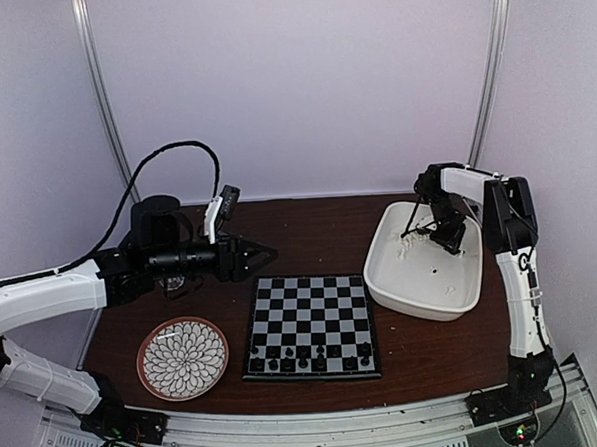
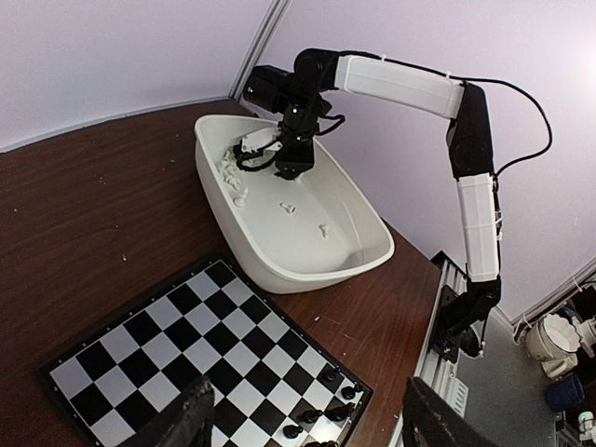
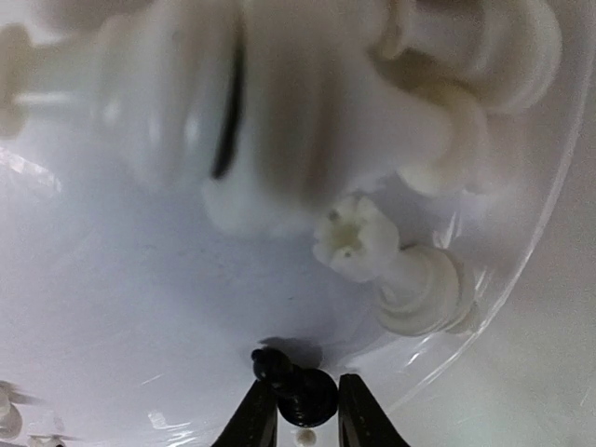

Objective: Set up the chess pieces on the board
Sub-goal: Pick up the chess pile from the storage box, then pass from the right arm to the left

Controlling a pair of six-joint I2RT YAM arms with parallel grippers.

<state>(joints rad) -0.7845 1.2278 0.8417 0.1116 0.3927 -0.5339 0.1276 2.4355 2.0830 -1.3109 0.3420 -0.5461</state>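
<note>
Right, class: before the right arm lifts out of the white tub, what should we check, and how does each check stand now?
1. Grip: ok. The right gripper has its fingers against both sides of a black piece in the tub.
2. Neighbours: ok. The white pieces lie apart from the fingers.
3. Piece type: cannot tell. It is seen too close and partly hidden.
4. Free squares: ok. The board has placed pieces only along its near edge.
5. Left gripper: ok. It is open and sits off the board's far left corner, probably out of the way.
</note>
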